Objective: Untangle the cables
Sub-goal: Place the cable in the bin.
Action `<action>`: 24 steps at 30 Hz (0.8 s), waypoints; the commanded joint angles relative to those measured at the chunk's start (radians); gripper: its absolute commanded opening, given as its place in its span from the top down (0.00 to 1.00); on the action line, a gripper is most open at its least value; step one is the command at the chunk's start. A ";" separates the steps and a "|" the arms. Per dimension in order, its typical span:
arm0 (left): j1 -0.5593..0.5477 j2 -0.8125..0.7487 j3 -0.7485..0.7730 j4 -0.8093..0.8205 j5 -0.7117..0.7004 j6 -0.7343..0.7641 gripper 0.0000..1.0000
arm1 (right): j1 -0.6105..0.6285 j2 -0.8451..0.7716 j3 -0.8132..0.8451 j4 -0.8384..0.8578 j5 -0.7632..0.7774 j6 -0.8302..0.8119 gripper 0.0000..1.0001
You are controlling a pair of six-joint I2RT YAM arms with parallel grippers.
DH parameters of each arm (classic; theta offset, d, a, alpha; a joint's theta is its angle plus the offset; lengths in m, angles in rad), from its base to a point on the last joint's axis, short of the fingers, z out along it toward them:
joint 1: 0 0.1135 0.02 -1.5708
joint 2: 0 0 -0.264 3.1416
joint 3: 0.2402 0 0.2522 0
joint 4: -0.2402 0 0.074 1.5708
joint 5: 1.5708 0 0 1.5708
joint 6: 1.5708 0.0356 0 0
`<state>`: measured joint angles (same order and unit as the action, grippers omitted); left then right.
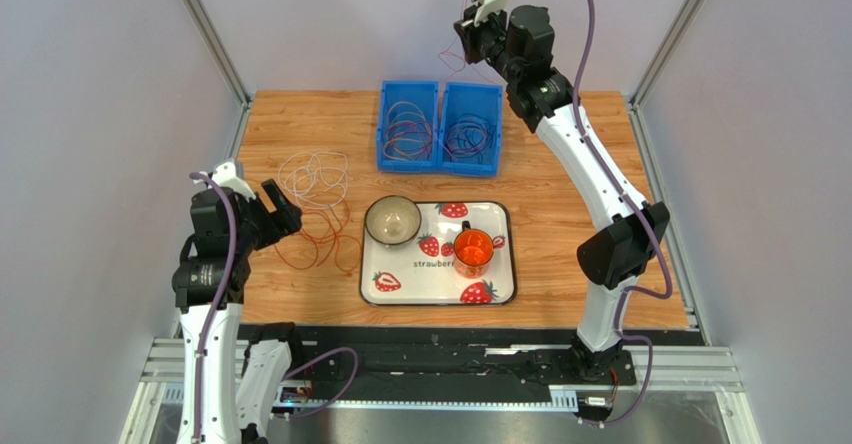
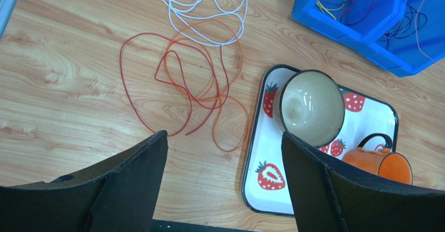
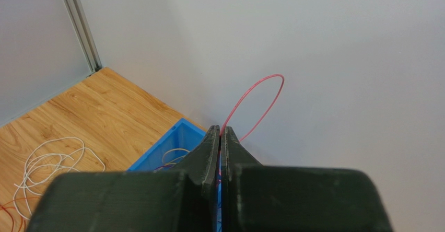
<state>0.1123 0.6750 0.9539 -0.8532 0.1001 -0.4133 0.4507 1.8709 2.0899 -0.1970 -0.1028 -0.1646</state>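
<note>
Several cables lie loose on the wooden table: white loops (image 1: 315, 177) (image 2: 209, 43) and, nearer me, tangled red and orange loops (image 1: 318, 239) (image 2: 121, 70). More cables fill two blue bins (image 1: 438, 129) at the back. My left gripper (image 1: 285, 209) (image 2: 224, 138) hovers open above the table just left of the red and orange loops, with nothing between its fingers. My right gripper (image 1: 468, 39) (image 3: 221, 130) is raised high over the bins, shut on a thin pink-red cable (image 3: 271, 77) that arcs out past its tips.
A strawberry-print tray (image 1: 495, 294) (image 2: 250, 190) sits at the front centre, right of the loose loops, with a bowl (image 1: 392, 220) (image 2: 311, 106) and an orange mug (image 1: 472, 248) (image 2: 386, 165) on it. Grey walls and metal posts enclose the table.
</note>
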 commanded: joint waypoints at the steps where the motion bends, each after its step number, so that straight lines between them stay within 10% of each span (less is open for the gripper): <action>1: 0.003 -0.006 0.000 0.008 0.012 0.021 0.13 | -0.013 0.022 0.061 0.057 -0.003 0.010 1.00; 24: 0.003 0.009 -0.004 0.014 0.021 0.022 0.20 | -0.124 0.166 -0.030 0.146 -0.081 0.158 1.00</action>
<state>0.1127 0.6804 0.9504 -0.8532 0.1081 -0.4122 0.3519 1.9835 2.0747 -0.1066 -0.1326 -0.0895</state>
